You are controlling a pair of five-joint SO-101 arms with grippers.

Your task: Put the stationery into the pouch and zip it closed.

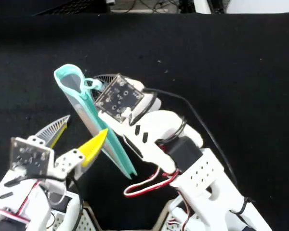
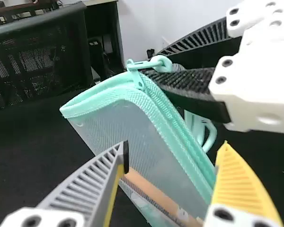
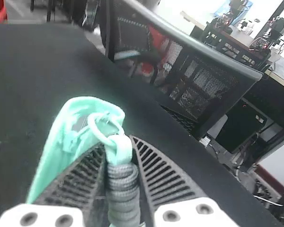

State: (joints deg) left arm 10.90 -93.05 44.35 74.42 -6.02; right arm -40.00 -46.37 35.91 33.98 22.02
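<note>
A mint-green mesh pouch [image 1: 94,127] hangs above the black table. Through its mesh, in the left wrist view, a brown stick-like item [image 2: 154,194] lies inside the pouch [image 2: 132,127]. My right gripper [image 1: 100,85] is at the pouch's far end, its black fingers shut on the zipper pull [image 3: 114,142]. In its own view the right gripper [image 3: 118,163] pinches the pull just behind the ring. My left gripper [image 2: 175,149] is open at the pouch's near side, its grey finger [image 1: 55,127] off to one side and its yellow finger [image 1: 94,144] against the mesh.
The black tabletop [image 1: 207,62] stretches wide behind and to the right of the pouch. A black mesh-backed chair [image 3: 213,80] stands beyond the table's edge. The right arm's cable [image 1: 192,113] trails across the table.
</note>
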